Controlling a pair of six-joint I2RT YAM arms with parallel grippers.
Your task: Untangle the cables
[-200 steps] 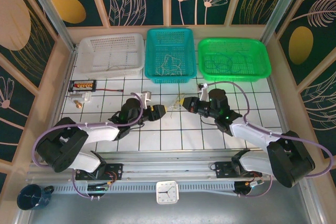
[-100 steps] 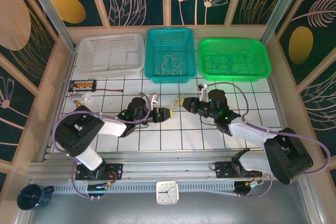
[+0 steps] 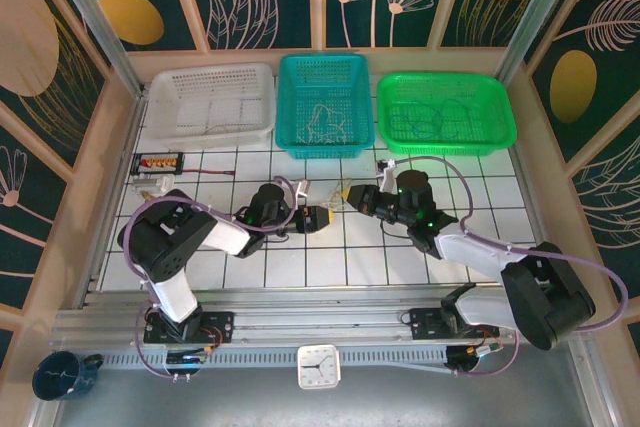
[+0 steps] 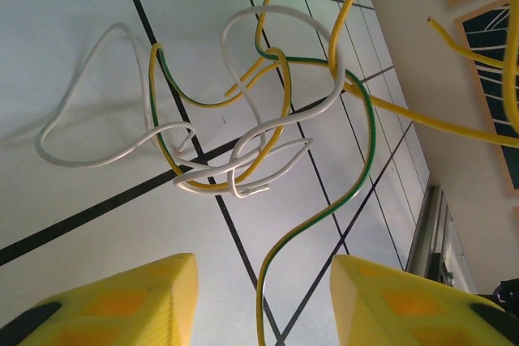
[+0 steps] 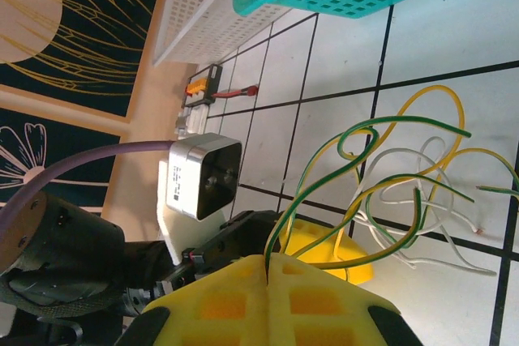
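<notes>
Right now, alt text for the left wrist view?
A loose knot of white and yellow-green cables sprawls over the white gridded table. The left gripper holds its yellow fingers apart at the bottom edge, with one yellow-green strand running between them.

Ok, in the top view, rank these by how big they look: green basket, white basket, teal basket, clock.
1. green basket, slightly the largest.
2. white basket and teal basket: too alike to rank, one wider, one deeper.
3. clock, clearly smallest.

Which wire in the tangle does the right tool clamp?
The green-yellow wire, pinched in the shut right tool; the white wire lies loose, ungripped.
</notes>
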